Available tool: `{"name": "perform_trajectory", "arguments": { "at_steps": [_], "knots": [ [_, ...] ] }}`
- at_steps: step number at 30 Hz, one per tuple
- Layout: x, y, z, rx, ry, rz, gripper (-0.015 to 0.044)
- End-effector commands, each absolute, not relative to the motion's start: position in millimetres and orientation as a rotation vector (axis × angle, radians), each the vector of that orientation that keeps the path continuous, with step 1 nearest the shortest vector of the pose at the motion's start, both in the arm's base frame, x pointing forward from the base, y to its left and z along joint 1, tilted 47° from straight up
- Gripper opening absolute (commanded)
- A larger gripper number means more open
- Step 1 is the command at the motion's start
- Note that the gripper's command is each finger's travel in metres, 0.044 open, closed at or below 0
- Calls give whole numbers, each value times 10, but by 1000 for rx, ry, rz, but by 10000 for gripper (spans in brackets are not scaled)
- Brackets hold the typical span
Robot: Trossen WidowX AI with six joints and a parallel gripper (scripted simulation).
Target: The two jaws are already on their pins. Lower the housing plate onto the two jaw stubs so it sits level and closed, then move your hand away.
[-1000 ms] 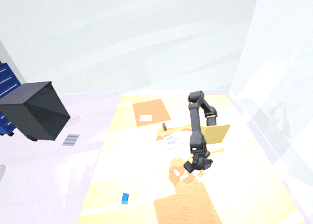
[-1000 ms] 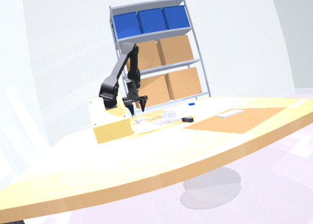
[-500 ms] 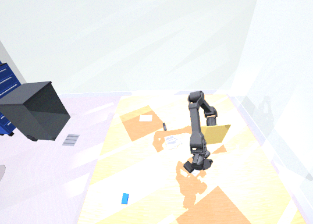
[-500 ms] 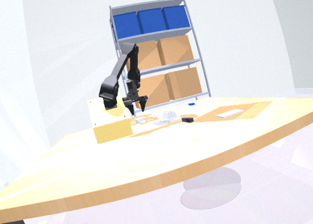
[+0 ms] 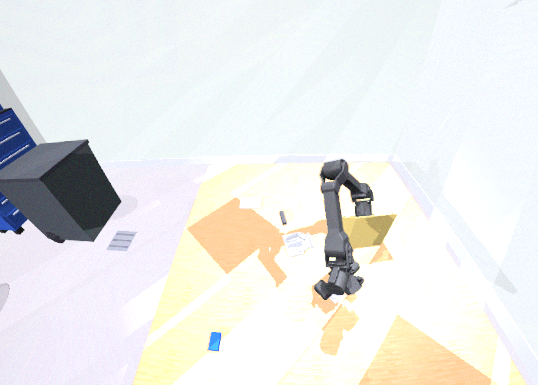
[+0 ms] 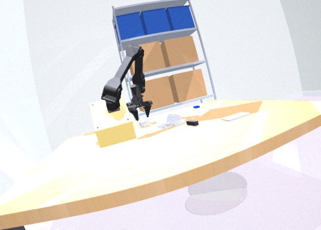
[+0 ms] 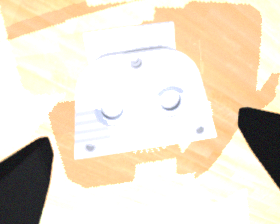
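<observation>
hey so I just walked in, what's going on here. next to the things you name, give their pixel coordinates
A black robot arm is working at a wooden table. Its hand (image 6: 142,119) (image 7: 146,130) is open above a pale plate (image 7: 141,85) with two round studs showing through, and holds nothing. The plate looks to be seated on them, though I can't confirm it's fully level.
</observation>
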State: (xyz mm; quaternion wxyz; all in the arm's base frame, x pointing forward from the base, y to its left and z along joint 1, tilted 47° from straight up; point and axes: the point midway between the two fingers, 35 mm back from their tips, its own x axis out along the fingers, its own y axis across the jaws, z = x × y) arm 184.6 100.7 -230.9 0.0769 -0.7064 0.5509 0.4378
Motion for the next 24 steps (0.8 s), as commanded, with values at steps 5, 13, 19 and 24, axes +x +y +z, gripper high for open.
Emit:
{"name": "perform_trajectory", "arguments": {
  "at_steps": [5, 13, 19, 24],
  "knots": [
    [1852, 894, -2403, -2128, 1653, 1314, 440],
    [1857, 799, -2492, -2131, 1653, 1313, 440],
    [1857, 745, -2539, -2133, 1653, 1312, 440],
    [1857, 745, -2539, -2133, 1653, 1312, 440]
  ]
}}
